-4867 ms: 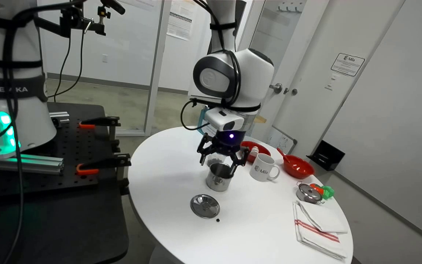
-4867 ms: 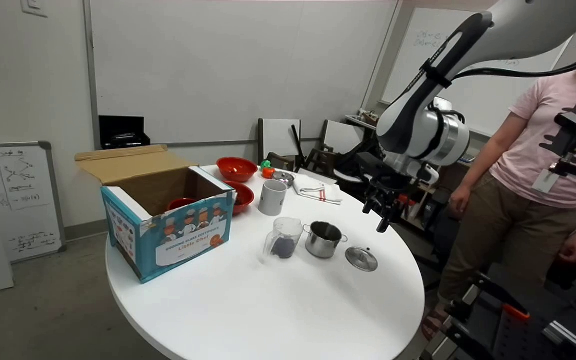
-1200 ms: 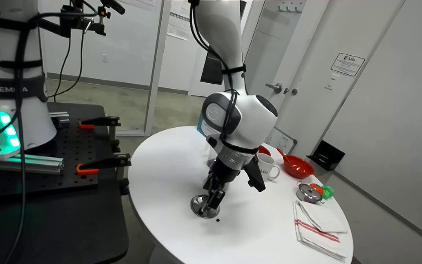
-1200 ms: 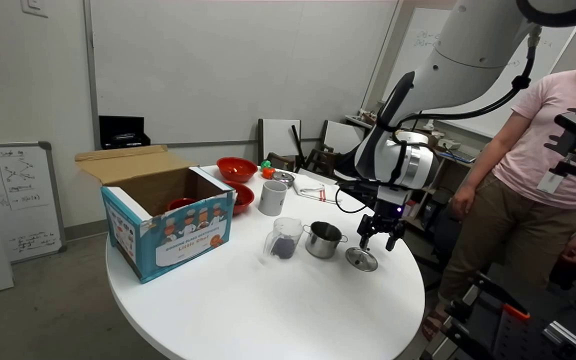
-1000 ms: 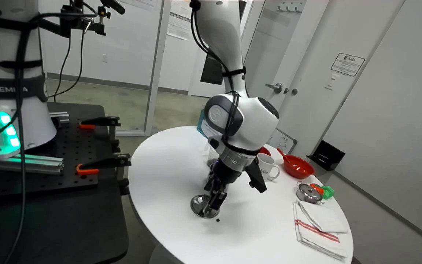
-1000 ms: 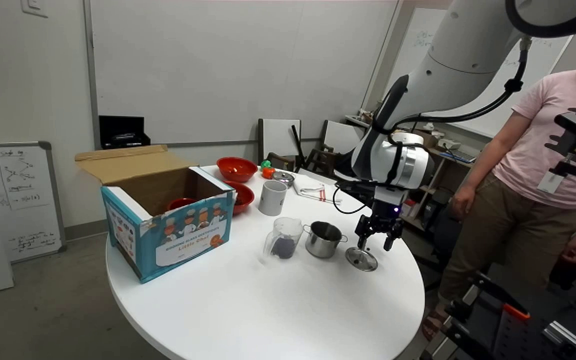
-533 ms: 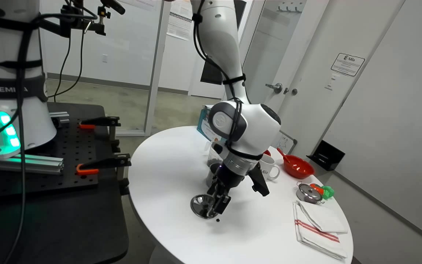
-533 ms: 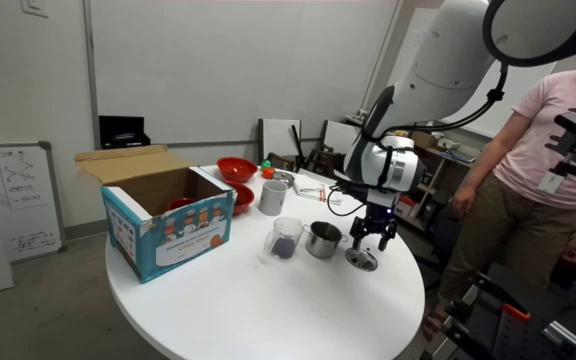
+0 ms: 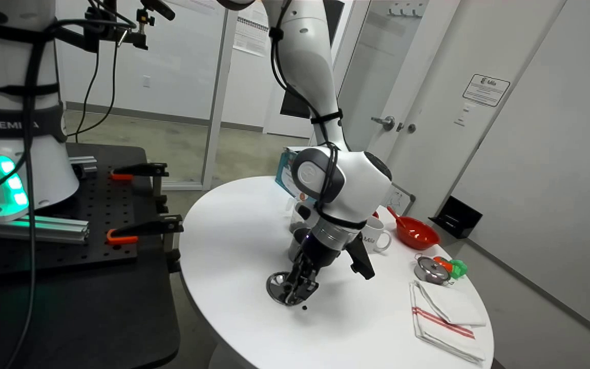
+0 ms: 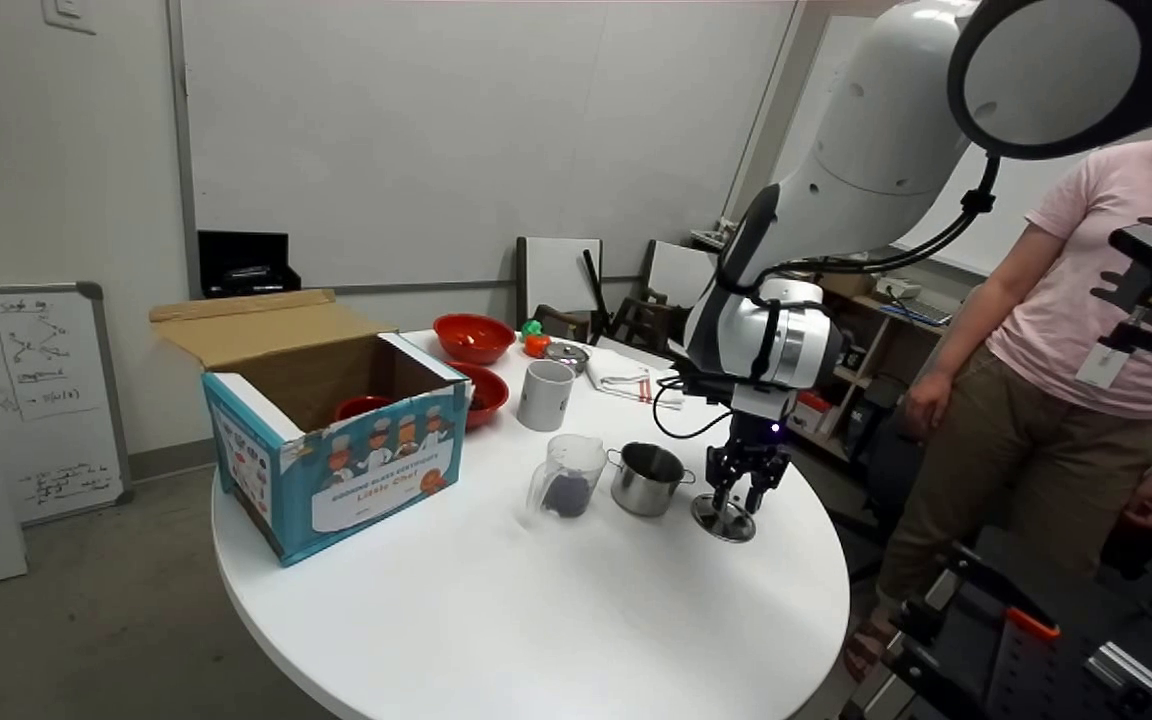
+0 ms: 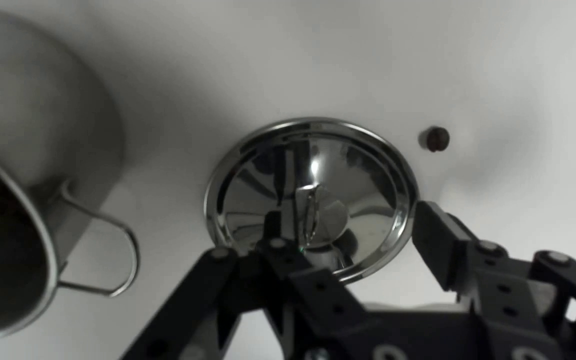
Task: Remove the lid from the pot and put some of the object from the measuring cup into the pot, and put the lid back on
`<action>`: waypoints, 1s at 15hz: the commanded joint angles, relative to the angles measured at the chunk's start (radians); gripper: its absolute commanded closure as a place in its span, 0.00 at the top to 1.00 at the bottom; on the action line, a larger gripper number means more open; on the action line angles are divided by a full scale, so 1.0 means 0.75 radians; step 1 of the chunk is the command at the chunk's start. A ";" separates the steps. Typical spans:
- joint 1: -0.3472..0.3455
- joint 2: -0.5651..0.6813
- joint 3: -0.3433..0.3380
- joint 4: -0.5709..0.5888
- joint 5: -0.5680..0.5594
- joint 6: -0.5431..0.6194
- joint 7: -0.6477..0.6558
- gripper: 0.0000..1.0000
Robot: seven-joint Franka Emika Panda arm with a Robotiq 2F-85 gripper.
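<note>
The lid (image 11: 330, 192) lies on the counter (image 10: 536, 625), below the claw (image 11: 354, 227). The claw's fingers (image 11: 437, 245) stand apart; in the wrist view the lid's knob (image 11: 311, 215) shows between them, nearer one finger. The pot (image 10: 642, 494) stands upright just beside the lid.

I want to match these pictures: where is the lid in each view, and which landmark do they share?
In an exterior view: lid below centre, partly hidden by the gripper; pot above it.
In an exterior view: lid lower right of centre; pot to its left.
Wrist view: lid near centre; pot at left, cut off.
Shared landmark: the pot.
</note>
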 commanded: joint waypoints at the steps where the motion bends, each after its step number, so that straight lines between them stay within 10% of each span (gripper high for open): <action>1: 0.001 -0.021 -0.002 -0.010 0.009 -0.014 0.000 0.31; 5: 0.007 -0.050 0.000 -0.028 0.003 -0.012 -0.022 0.02; 10: -0.095 -0.231 0.133 -0.119 -0.301 0.108 -0.009 0.01; 14: -0.078 -0.352 0.108 -0.196 -0.464 0.141 0.058 0.01; 15: 0.044 -0.322 -0.010 -0.206 -0.376 0.096 -0.005 0.01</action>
